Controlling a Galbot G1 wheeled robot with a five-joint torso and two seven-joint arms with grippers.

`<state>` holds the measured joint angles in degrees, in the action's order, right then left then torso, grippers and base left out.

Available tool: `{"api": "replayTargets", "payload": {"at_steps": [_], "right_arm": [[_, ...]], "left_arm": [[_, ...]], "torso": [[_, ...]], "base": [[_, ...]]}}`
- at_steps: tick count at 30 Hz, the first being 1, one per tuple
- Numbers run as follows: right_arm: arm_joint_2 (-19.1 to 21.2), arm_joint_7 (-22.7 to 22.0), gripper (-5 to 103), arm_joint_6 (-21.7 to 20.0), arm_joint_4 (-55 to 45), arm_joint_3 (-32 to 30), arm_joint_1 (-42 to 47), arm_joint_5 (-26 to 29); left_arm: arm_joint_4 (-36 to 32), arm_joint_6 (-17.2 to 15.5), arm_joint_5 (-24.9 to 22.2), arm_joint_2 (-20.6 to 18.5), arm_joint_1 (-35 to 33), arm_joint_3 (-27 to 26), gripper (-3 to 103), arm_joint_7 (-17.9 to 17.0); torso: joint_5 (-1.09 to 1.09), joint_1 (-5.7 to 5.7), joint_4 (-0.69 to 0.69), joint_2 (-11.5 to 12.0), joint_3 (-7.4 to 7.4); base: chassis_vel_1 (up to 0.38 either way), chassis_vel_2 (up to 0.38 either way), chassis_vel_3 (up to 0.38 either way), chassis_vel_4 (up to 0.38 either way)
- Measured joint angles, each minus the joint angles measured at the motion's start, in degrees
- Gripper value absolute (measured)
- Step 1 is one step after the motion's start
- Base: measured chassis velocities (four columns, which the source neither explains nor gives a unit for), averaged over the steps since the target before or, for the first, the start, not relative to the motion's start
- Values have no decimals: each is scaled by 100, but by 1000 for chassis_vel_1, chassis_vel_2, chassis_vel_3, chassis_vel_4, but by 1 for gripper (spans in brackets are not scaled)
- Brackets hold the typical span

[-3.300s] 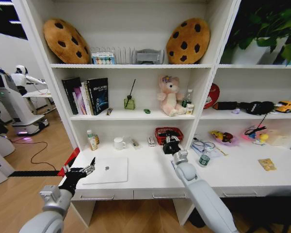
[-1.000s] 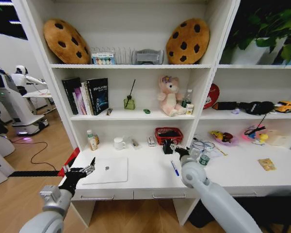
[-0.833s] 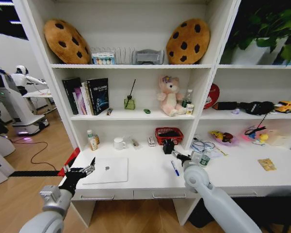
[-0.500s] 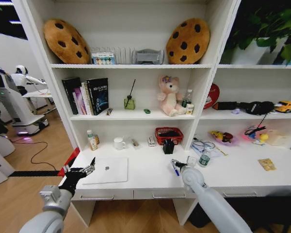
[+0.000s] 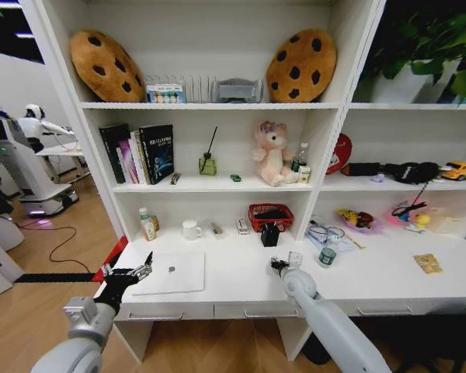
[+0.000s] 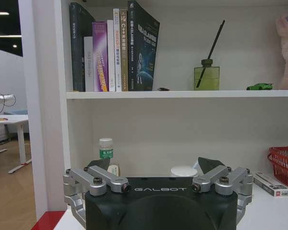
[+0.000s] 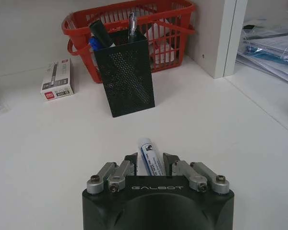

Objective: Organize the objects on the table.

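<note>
White desk surface (image 5: 233, 280) under shelving. Right gripper (image 7: 150, 163) low over slim blue-and-white pen (image 7: 149, 157), fingers apart astride it, pen's long axis pointing ahead toward black mesh pen holder (image 7: 125, 72). Left gripper (image 5: 137, 273) parked beside silver laptop (image 5: 172, 272), fingers apart.

The pen (image 7: 150, 161) lies on the bench (image 7: 48, 153) between the right claw's (image 7: 150, 164) fingers, its lower length hidden behind the claw body. The left claw's (image 6: 159, 168) fingertips show above its own housing.

A black mesh pen holder (image 7: 127, 72) fronts a red basket (image 7: 170, 31) (white desk (image 7: 48, 143)).
</note>
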<state>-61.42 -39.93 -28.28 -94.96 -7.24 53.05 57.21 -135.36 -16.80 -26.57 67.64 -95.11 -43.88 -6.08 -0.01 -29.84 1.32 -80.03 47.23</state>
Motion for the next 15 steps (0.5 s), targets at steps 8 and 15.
{"api": "replayTargets", "payload": {"at_steps": [8, 15], "right_arm": [[-22, 9, 30, 11, 69, -23, -21, 0], [-83, -24, 25, 55, 98, -38, -16, 204]], "left_arm": [[0, 0, 0, 0, 0, 0, 100, 0], [0, 0, 0, 0, 0, 0, 100, 0]], "torso": [[0, 0, 0, 0, 0], [-2, 0, 0, -1, -1]], "base": [[0, 0, 0, 0], [0, 0, 0, 0]]}}
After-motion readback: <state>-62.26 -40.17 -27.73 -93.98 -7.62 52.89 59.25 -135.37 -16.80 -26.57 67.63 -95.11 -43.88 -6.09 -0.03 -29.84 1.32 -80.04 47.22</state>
